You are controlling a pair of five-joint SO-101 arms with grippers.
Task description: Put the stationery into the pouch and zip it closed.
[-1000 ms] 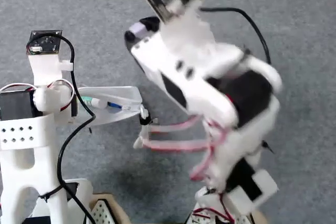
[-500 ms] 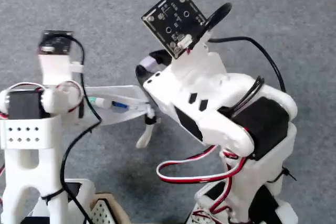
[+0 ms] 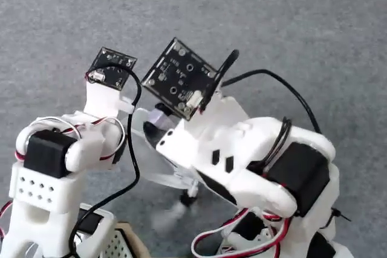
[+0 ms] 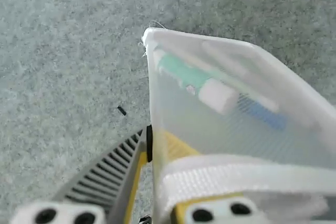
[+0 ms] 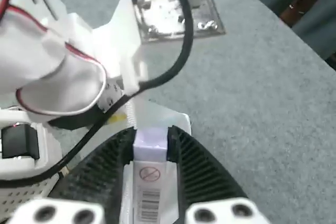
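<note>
My left gripper [image 4: 157, 156] is shut on the rim of the translucent white mesh pouch [image 4: 226, 129], which holds a green-and-white pen [image 4: 191, 80] and a blue item [image 4: 260, 114]. In the high view the pouch [image 3: 154, 170] hangs between the two arms, off the table, with the left gripper [image 3: 128, 144] at its edge. My right gripper [image 5: 150, 140] is shut on a white stationery block with a lavender end [image 5: 150, 153] and a barcode label. It sits just above the pouch's edge [image 5: 164, 113]. From above, that block [image 3: 158, 115] shows beside the right wrist's camera board.
Grey felt covers the table [image 3: 302, 34], with open room at the far side and to the right. A ribbed white part on a wooden base [image 3: 118, 243] sits at the front edge by the left arm. Black cables [image 3: 272, 80] loop off the right arm.
The left arm turned and moved the held pouch to the right, toward the middle. The right arm swung down and left, bringing the lavender-ended block from the far side to the pouch's edge.
</note>
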